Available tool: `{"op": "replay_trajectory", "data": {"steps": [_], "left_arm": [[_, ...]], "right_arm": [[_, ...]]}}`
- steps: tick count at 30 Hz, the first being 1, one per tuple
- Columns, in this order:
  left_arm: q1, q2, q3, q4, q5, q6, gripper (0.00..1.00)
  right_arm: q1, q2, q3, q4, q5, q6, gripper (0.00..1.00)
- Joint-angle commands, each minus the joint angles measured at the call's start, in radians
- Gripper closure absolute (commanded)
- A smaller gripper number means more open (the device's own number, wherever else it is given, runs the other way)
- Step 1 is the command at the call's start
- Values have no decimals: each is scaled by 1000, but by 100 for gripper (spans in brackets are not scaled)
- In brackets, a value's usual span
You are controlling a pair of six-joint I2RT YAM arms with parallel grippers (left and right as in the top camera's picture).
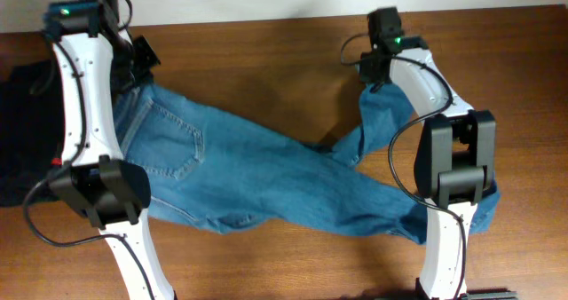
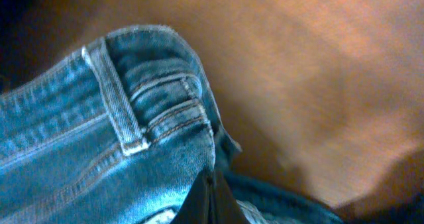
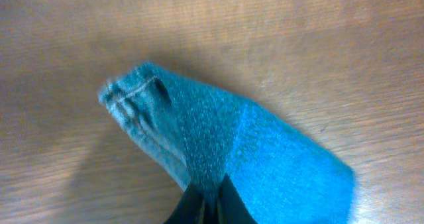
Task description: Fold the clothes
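L arm (image 1: 84, 114) stretched fwd, L gripper (image 2: 212, 196) pinched tight on jeans (image 1: 266, 176) waistband. R arm (image 1: 448, 158) bent at elbow, wrist fwd; R gripper (image 3: 211, 199) clamped on a leg hem.

One jeans pair (image 1: 266, 176), one black garment (image 1: 19, 140)

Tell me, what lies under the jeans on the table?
The wooden table and the black garment show around the jeans. Anything beneath them is covered. The left gripper and right gripper each pinch an edge.
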Motion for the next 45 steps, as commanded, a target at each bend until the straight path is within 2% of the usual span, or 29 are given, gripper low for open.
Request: {"op": "replay_trajectory", "data": {"steps": [1,5,10,16,19,23,28,33,38,45], "left_arm": [[-4,-3,129,-38,4,-8,99],[-4,-3,218,-77,3,7,99],[-18,-8,257,-79,30,24,100],[-75,-39,257,-79,41,67,99],[-92,-78,272,-79,-3,67,99],[-93,-156,292,-79,-34,66,100],[-98,-265,292,-79,-33,71,99],[-131,-365,292,-79,-29,150,99],[-181,-397,287,-79,-24,150,99],[-233,-397,102,-79,-23,150,99]], "right_arm": [[-14,-10,128,-47,5,-9,96],[-46,-10,267,-124,-16,-9,96],[-134,-10,388,-169,-172,-10,96],[-269,-6,395,-122,-322,-16,96],[-334,-4,395,-74,-432,-90,96],[-399,-4,395,-24,-483,-121,96],[-447,-4,395,39,-504,-153,96],[-468,-3,395,103,-508,-164,96],[-473,15,393,114,-509,-183,96],[-478,91,389,81,-509,-194,96]]}}
